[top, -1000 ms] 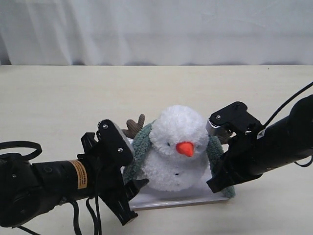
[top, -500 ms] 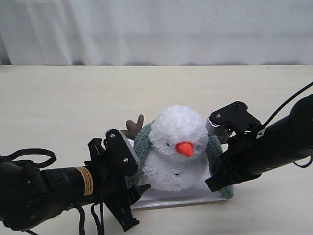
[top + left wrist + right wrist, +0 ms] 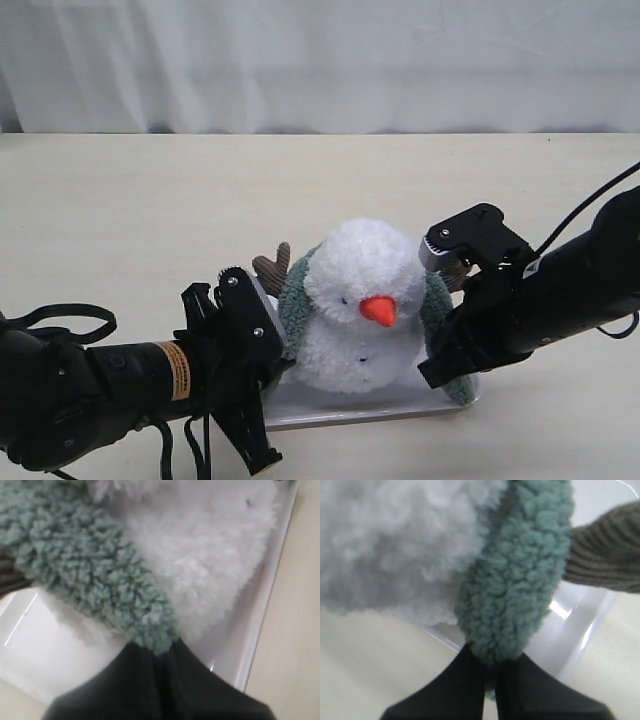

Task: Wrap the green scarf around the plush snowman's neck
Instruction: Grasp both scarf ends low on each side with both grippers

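Observation:
The plush snowman sits upright on a white tray, orange nose facing the camera. The green scarf runs behind its neck and hangs down both sides. My left gripper is shut on the scarf's left end, beside the snowman's white body. My right gripper is shut on the scarf's right end, which hangs between the white plush and a brown corduroy arm. The neck crease itself is hidden under the head's fluff.
The tray's rim runs close beside the left gripper, and its far corner lies under the right one. A brown corduroy arm sticks up behind the scarf. Beige tabletop surrounds the tray; a white curtain hangs behind.
My left arm has slid right and lower, bringing its gripper in against the snowman's left side with the scarf end. The snowman has leaned slightly. The right arm has barely shifted.

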